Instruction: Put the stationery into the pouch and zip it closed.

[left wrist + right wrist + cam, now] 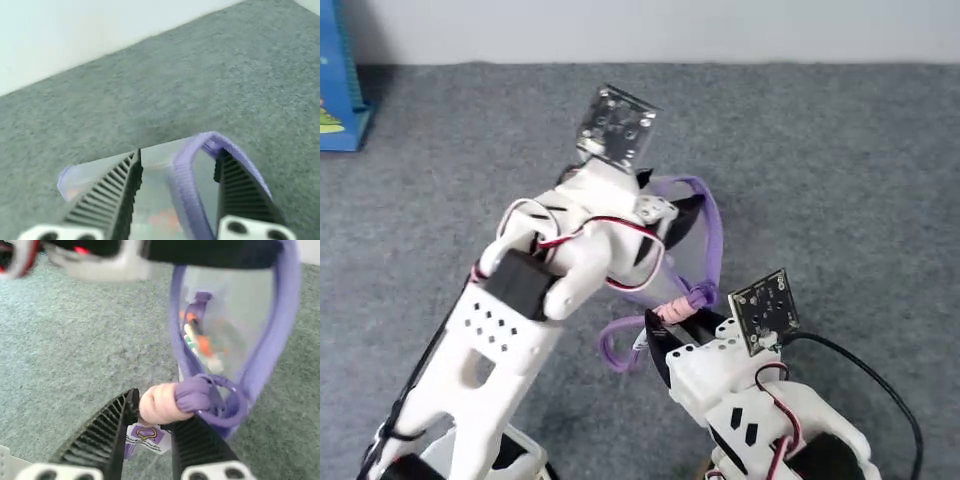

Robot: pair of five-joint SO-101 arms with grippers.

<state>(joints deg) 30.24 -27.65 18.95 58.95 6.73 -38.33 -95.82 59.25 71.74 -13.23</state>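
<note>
The pouch [692,250], stationery [202,345] inside, is at the middle of the table [840,150] — the left hand [177,160] is part open around its 12 o'clock end. The right hand [152,410] pinches the pink zip pull [160,402] at 6 o'clock.

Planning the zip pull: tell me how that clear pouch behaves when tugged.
Likely floppy: the pouch has thin clear walls and soft purple trim, so it may buckle unless held taut. Probably light; few small items show inside. The pink zip pull looks soft, likely grippy.
</note>
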